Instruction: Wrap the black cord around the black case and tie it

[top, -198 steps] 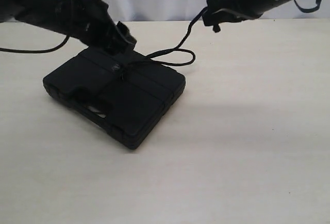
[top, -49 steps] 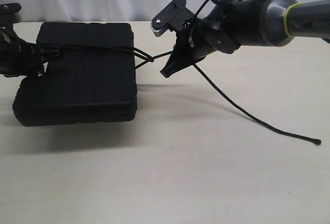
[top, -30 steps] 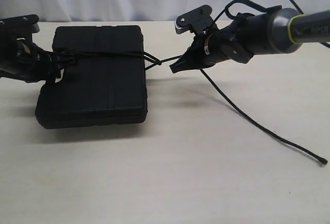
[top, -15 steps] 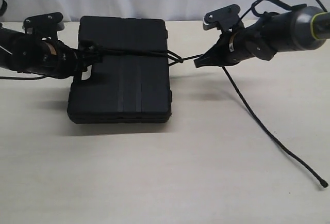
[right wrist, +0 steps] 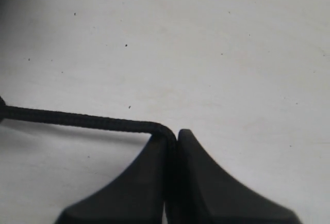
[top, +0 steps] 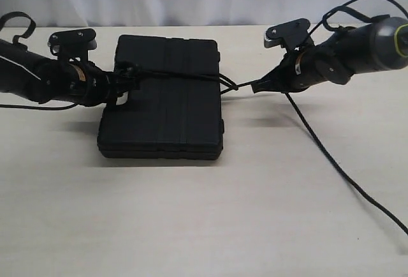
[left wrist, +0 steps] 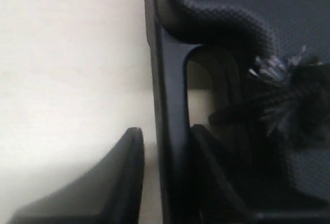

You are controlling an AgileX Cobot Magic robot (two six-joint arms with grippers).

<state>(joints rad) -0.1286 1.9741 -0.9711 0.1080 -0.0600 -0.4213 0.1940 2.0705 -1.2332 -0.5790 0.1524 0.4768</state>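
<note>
I see the matte black moulded plastic case (top: 162, 108) lying flat on the pale tabletop (top: 191, 226), left of centre. The long thin black braided cord (top: 338, 171) crosses its lid, is knotted at the edge nearest my right arm, then trails off across the table. My right gripper (right wrist: 172, 136) is pinched tight on the cord just past that knot. The left gripper (left wrist: 166, 131) has its jaws apart, straddling the case's handle bar, with the frayed cord end (left wrist: 289, 97) close by.

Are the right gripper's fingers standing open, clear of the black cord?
No, the right wrist view shows the right gripper with its fingers pressed together and the black cord pinched between their tips.
</note>
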